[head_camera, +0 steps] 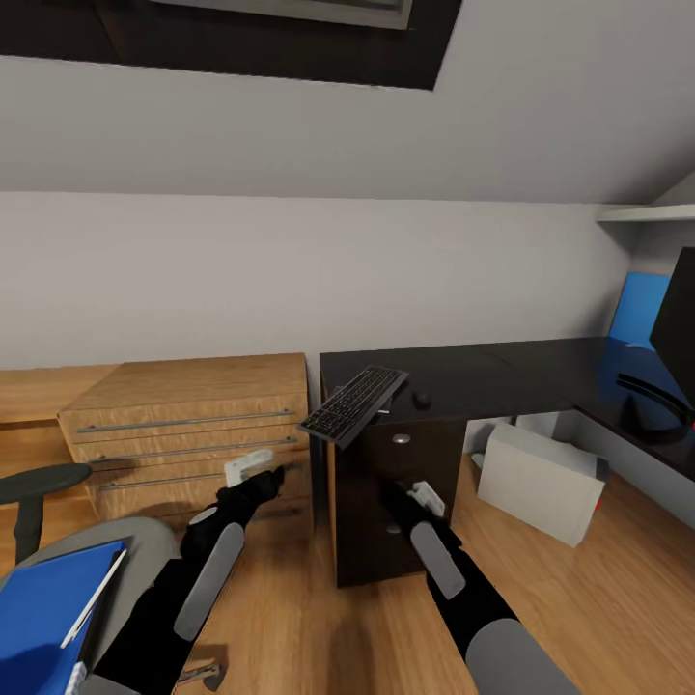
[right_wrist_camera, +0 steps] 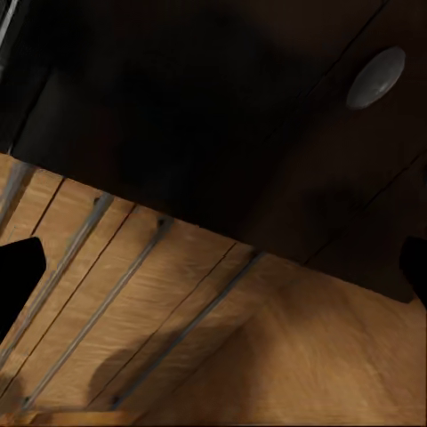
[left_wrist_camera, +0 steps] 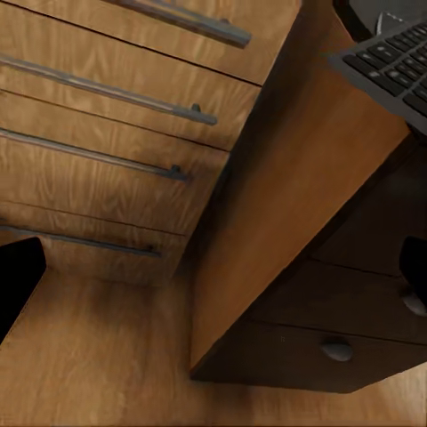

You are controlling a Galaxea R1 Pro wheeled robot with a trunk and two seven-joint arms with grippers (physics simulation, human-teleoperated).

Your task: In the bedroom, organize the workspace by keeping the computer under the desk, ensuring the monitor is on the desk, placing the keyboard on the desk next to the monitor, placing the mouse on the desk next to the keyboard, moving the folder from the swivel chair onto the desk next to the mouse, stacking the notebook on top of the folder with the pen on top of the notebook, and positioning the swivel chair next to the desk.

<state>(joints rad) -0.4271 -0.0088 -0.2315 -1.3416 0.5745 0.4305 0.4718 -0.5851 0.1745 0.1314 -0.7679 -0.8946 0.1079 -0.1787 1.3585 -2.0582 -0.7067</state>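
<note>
My monitor (head_camera: pixel 676 333) is cut off at the right edge of the head view, only its dark panel and curved foot showing on the black tabletop (head_camera: pixel 521 372). The keyboard (head_camera: pixel 353 402) hangs tilted over the tabletop's near left corner, partly off it, and the mouse (head_camera: pixel 422 397) sits just beside it on the surface. The white computer (head_camera: pixel 541 480) rests on the floor under the tabletop, leaning. At the lower left the blue folder (head_camera: pixel 48 608) lies on the swivel chair (head_camera: pixel 135 541) with a white pen-like stick on it (too thin to be sure), both cropped by the frame. My left fingers (left_wrist_camera: pixel 20 280) and right fingers (right_wrist_camera: pixel 18 276) stand wide apart, holding nothing. A wooden drawer chest (head_camera: pixel 193 425) stands against the tabletop's dark drawer unit (head_camera: pixel 401 483), right before my arms.
</note>
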